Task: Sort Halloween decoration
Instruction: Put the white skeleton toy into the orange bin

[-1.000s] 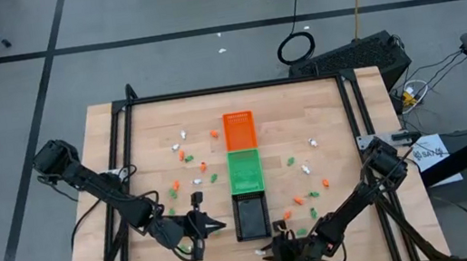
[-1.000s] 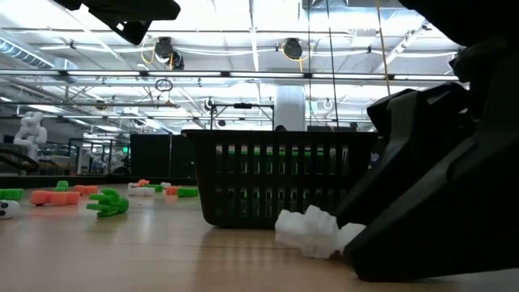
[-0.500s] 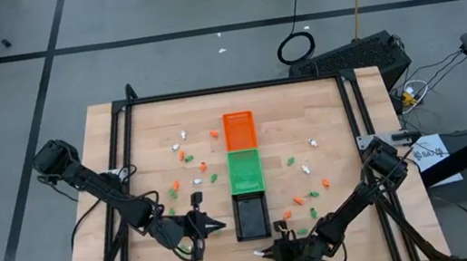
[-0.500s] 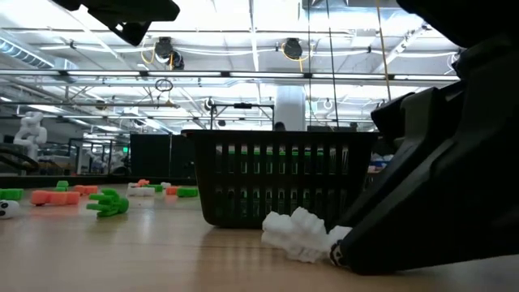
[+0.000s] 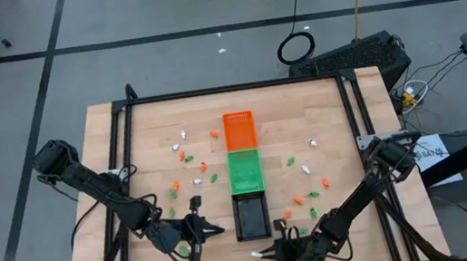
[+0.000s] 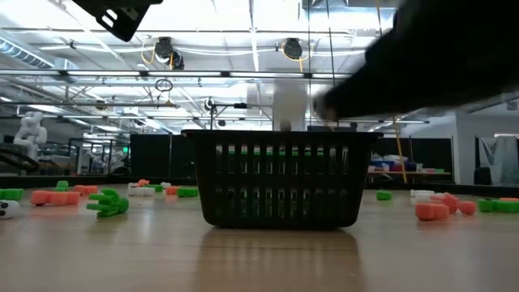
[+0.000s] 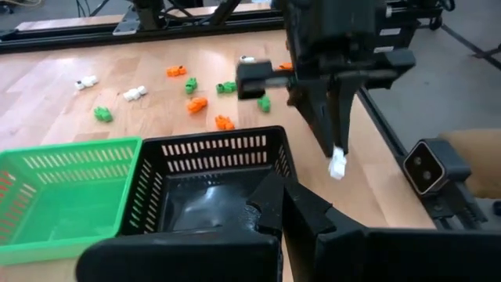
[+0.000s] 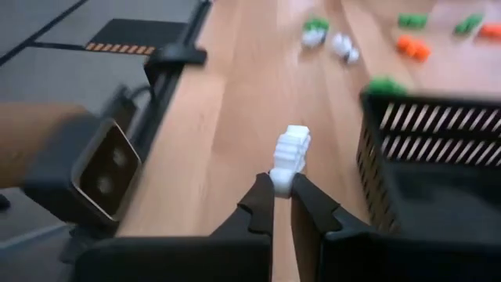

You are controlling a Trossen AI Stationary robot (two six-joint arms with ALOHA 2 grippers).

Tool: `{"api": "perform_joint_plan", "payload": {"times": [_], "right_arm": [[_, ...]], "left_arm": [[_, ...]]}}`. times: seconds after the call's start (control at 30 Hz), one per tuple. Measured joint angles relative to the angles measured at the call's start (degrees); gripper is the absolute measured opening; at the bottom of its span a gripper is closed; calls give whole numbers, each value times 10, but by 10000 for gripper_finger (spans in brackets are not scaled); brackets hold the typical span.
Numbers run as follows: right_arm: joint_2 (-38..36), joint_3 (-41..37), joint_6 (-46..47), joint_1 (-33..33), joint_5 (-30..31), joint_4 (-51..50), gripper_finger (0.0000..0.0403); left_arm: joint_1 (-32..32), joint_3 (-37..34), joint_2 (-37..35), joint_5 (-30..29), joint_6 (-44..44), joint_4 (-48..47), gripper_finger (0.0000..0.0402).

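My right gripper [image 8: 282, 190] is shut on a small white trinket [image 8: 290, 150], a Halloween decoration, just off the near right corner of the black tray [image 5: 251, 216]. The left wrist view shows this trinket [image 7: 338, 164] under the right gripper's fingers. My left gripper [image 5: 216, 231] is shut on nothing, raised beside the black tray's left side. The orange tray [image 5: 239, 131], the green tray [image 5: 245, 171] and the black tray stand in a row from far to near. Loose orange, green and white trinkets [image 5: 188, 155] lie on the table. My right gripper pinches one end of the white trinket [image 8: 282, 177] between its two fingertips. The fingers [image 7: 335, 117] reach in at a slant, and the rest of the trinket sticks out past their tips. The trinket is lifted clear of the table.
More trinkets [image 5: 307, 198] lie right of the trays, and others [image 6: 108, 202] left of the black tray [image 6: 280, 178]. A black frame [image 5: 228, 88] runs around the wooden table top. Bare wood shows along the near edge.
My right gripper has shut on the white trinket, which lay on the table near the black tray's near right corner. It has risen with it and gone a little toward the table's left edge. The trinket is now lifted clear.
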Motion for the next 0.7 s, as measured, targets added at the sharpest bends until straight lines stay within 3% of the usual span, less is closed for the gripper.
{"api": "perform_joint_plan", "payload": {"times": [0.4,0.53,0.7], "right_arm": [[-185,0,-193,0,4,-161,1],[-248,1,-274,-1,32,-205,0],[-307,1,-356,-1,35,-251,1]], "left_arm": [[0,0,0,0,2,13,8],[0,0,0,-1,5,13,8],[0,0,0,-25,5,13,8]]}}
